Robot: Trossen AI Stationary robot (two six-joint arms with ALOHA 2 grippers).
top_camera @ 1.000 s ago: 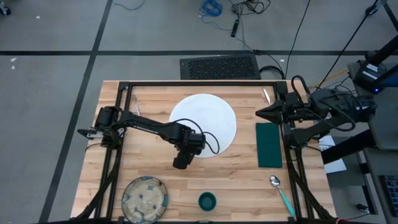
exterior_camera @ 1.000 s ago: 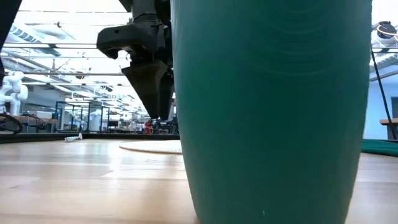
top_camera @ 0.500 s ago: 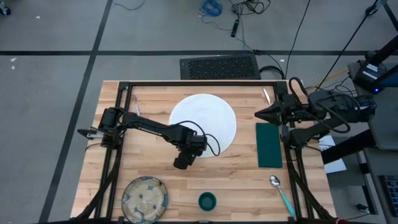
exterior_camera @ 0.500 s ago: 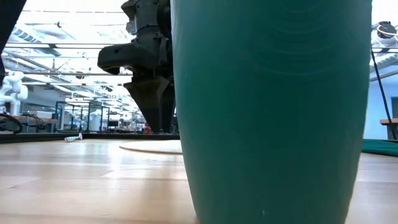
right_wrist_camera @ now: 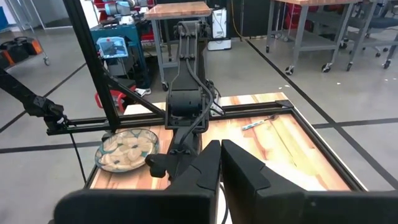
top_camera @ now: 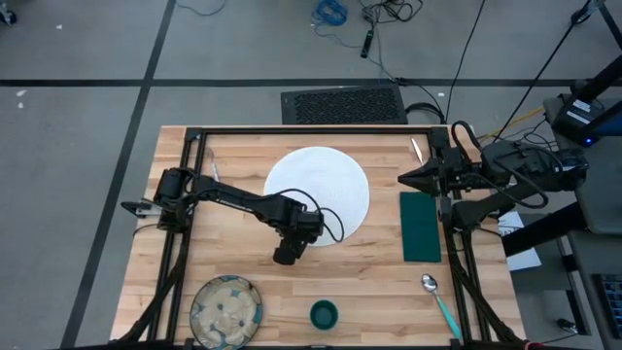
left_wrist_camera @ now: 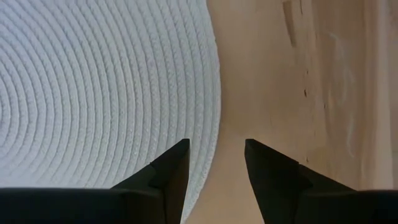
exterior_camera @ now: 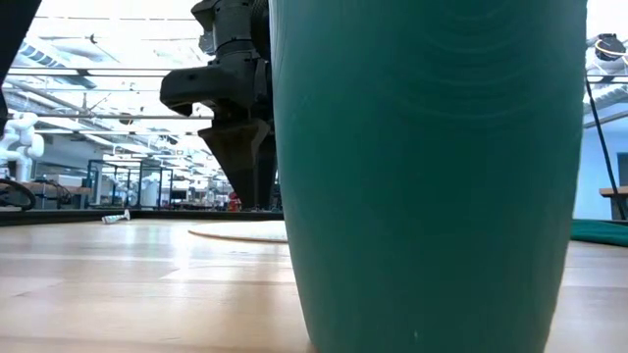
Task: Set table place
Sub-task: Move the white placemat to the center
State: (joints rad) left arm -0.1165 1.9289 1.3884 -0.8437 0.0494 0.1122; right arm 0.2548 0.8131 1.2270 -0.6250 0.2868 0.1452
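Where the left gripper [left_wrist_camera: 214,165] hangs parted (empty), placemat [left_wrist_camera: 106,87] meets table [left_wrist_camera: 280,81].

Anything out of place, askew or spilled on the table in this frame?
Nothing is spilled or damaged. The setting is just unassembled: the bowl, cup and spoon sit along the table's near edge, apart from the placemat; the napkin lies straight beside it.

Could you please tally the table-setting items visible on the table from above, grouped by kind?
Placemat: 1
Bowl: 1
Cup: 1
Napkin: 1
Spoon: 1
Other silver utensils, near the far edge, too small to tell their kind: 2
Total: 7
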